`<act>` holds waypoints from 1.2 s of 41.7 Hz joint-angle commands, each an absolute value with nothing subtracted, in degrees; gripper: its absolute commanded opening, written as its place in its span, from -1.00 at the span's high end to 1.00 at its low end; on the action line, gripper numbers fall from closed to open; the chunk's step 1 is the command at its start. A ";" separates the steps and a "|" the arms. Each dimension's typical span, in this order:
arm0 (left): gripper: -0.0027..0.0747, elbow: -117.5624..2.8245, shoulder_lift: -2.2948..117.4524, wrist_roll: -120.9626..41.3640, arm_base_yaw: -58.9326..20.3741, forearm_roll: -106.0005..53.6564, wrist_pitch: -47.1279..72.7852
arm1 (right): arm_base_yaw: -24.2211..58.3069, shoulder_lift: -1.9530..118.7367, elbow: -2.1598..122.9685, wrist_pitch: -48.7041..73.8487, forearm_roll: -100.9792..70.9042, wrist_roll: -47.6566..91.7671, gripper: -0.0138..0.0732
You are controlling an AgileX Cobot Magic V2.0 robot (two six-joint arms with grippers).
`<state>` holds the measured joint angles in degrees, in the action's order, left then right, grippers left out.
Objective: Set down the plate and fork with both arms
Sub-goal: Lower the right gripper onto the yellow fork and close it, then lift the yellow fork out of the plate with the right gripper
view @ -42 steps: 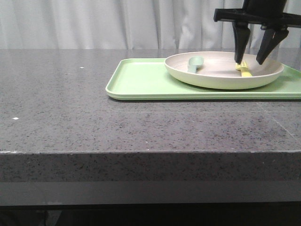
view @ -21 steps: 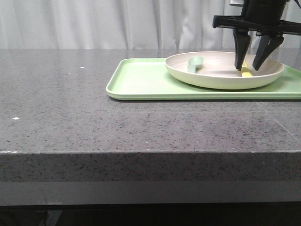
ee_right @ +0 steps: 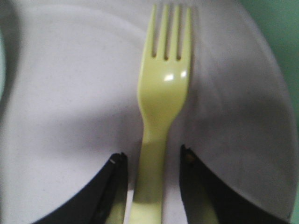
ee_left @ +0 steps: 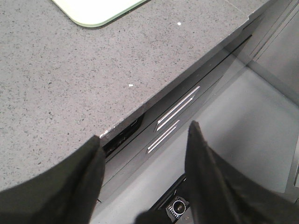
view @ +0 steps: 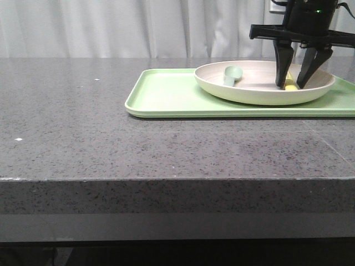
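The cream plate (view: 252, 88) sits on the light-green tray (view: 166, 94) at the back right. The pale-yellow fork (ee_right: 161, 98) lies flat in the plate; in the front view only a bit of it (view: 289, 86) shows between the fingers. My right gripper (view: 293, 84) is lowered into the plate, open, one finger on each side of the fork's handle with small gaps (ee_right: 150, 158). My left gripper (ee_left: 145, 140) is open and empty, off the table's front edge, out of the front view.
A teal-green spoon (view: 231, 75) lies in the plate's left part. The grey stone table (view: 111, 138) stretches left and front of the tray. In the left wrist view a tray corner (ee_left: 93, 11), the table edge and drawers below show.
My right gripper has come down into the plate and its fingers have narrowed around the fork's handle. The fork, plate and spoon have not moved.
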<state>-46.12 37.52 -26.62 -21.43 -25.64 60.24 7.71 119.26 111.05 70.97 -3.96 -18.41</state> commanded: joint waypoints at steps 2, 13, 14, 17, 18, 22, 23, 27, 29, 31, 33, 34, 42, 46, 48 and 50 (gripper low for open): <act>-0.07 -47.52 37.56 -26.68 -21.27 -27.89 56.94 | 7.53 116.01 112.97 75.68 -4.25 -18.41 -0.02; -0.07 -47.52 37.56 -26.68 -21.27 -27.89 56.94 | 7.53 116.01 112.97 76.46 -4.25 -18.41 0.07; -0.07 -47.52 37.56 -26.68 -21.27 -27.89 56.94 | 7.53 116.01 112.97 76.46 -4.25 -18.41 0.12; -0.07 -47.52 37.56 -26.68 -21.27 -27.89 56.94 | 7.53 116.01 112.97 76.46 -4.25 -18.41 0.25; -0.07 -47.52 37.56 -26.68 -21.27 -27.89 57.05 | 7.53 116.01 112.97 76.46 -4.25 -18.41 0.29; -0.07 -47.52 37.56 -26.68 -21.27 -27.89 57.05 | 7.53 116.01 112.97 76.46 -4.25 -18.41 0.42; -0.07 -47.52 37.56 -26.68 -21.27 -27.89 57.05 | 7.53 116.01 112.97 76.46 -4.25 -18.41 0.44; -0.07 -47.52 37.56 -26.68 -21.27 -27.89 57.05 | 7.53 116.01 112.97 76.46 -4.25 -18.41 0.50; -0.07 -47.52 37.56 -26.68 -21.27 -27.89 57.05 | 7.53 116.01 112.97 76.46 -4.25 -18.41 0.51; -0.07 -47.52 37.56 -26.68 -21.27 -27.89 57.05 | 7.53 116.01 112.97 76.46 -4.25 -18.41 0.51; -0.07 -47.52 37.56 -26.68 -21.27 -27.89 57.05 | 7.53 116.01 112.97 76.53 -4.25 -18.41 0.51; -0.07 -47.52 37.56 -26.68 -21.27 -27.89 57.05 | 7.53 116.01 112.97 76.52 -4.26 -18.35 0.51; -0.07 -47.52 37.56 -26.68 -21.27 -27.89 57.05 | 7.63 115.03 113.18 76.58 -4.41 -18.16 0.51; -0.07 -47.52 37.56 -26.68 -21.27 -27.89 57.05 | 7.63 113.79 113.87 76.58 -4.44 -17.70 0.51; -0.07 -47.52 37.56 -26.68 -21.27 -27.89 57.05 | 7.63 112.80 114.16 76.58 -4.44 -17.64 0.51; -0.07 -47.52 37.56 -26.68 -21.27 -27.89 57.05 | 7.63 111.73 114.47 76.58 -4.44 -17.05 0.51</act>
